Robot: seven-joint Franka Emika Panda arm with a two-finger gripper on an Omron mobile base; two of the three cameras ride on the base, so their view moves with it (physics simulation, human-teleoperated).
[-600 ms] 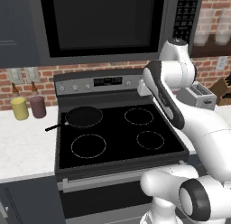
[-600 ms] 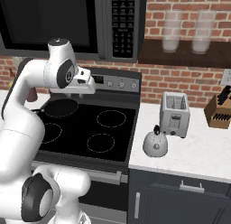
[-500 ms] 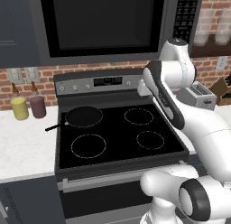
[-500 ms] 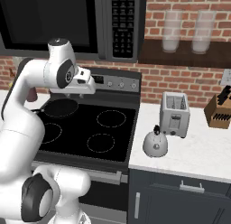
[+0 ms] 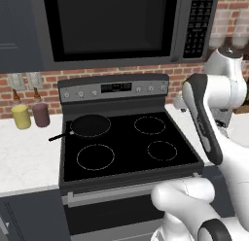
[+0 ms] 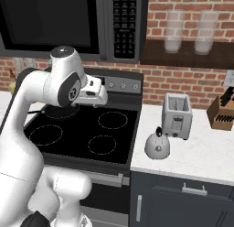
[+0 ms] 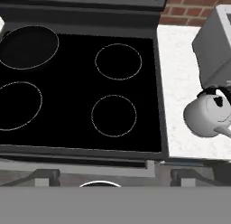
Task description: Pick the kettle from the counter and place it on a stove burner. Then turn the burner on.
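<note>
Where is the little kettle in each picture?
Left base view: I cannot pick it out; the robot's white arm covers the counter right of the stove.
Right base view: the kettle sits on the white counter, right of centre, just in front of the toaster.
Hand view: the kettle is at the right edge, below the toaster.
Shared landmark: the black cooktop beside it.

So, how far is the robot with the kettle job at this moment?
Nothing looks done yet. The kettle stands on the counter in front of the toaster, apart from the stove. The arm is raised over the cooktop, and the hand camera looks down at the small burner rings and the kettle. Left to do: grasp the kettle, set it on a burner, then turn the burner on.
</note>
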